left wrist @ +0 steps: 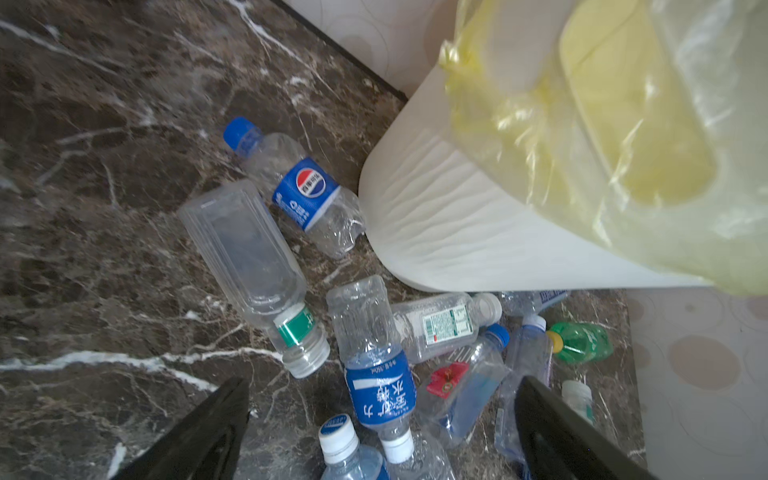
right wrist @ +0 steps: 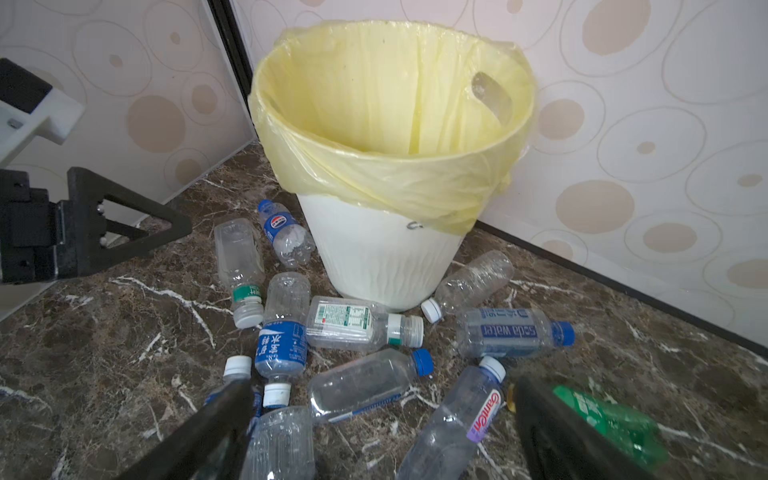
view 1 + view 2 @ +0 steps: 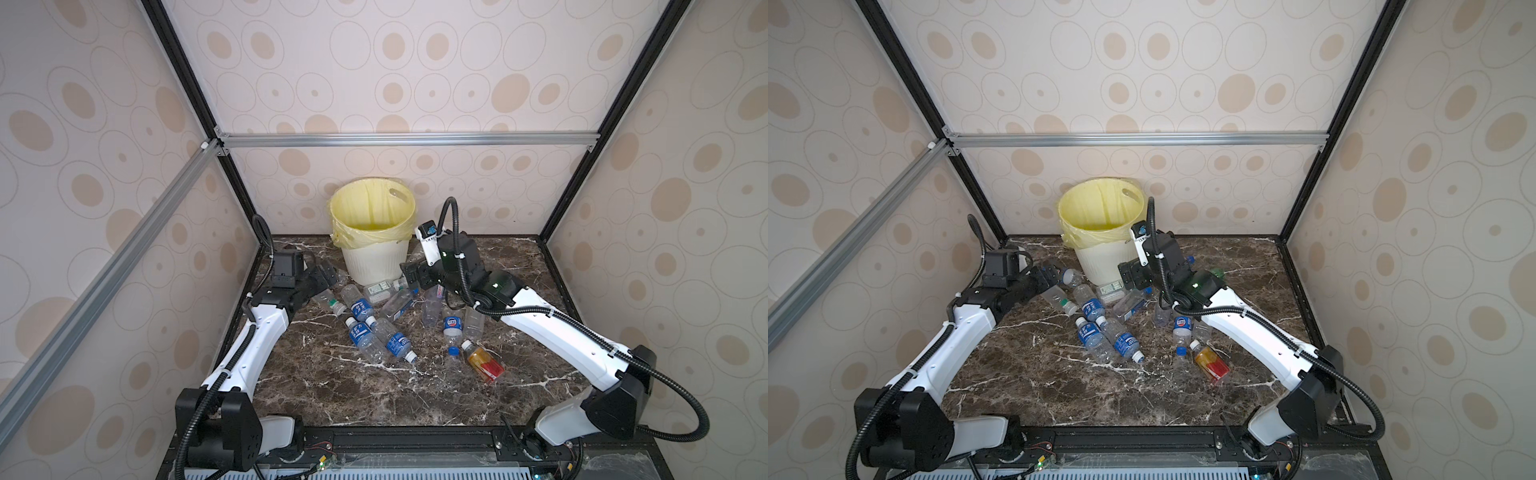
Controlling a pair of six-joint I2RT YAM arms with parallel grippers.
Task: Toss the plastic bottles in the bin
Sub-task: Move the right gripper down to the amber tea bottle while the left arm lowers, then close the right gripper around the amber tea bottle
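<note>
Both arms look to be at the pick-a-bottle stage, nothing grabbed yet. The left gripper (image 1: 382, 432) is spread wide and holds nothing, hanging over the pile with a blue-labelled bottle (image 1: 380, 386) lying in line between its fingers. Same story for the right gripper (image 2: 382, 436): wide open and empty, with the Ganten bottle (image 2: 453, 419) and a clear blue-capped bottle (image 2: 361, 384) under its gap and a green bottle (image 2: 606, 419) just beside one finger. The plastic bottles (image 3: 365, 316) all lie on the marble table (image 3: 332, 395), most bunched against the foot of the bin (image 3: 374, 262), with an amber bottle (image 3: 484, 365) a little apart, nearer the robot's base. The bin stands at the back wall, and I can't spot any bottle inside it. My guess for the next move: one arm drops onto a single bottle, closes across its body, lifts it above the bag-covered rim and lets go. It's a crowded pile, so not shoving the neighbours is the tricky bit.
</note>
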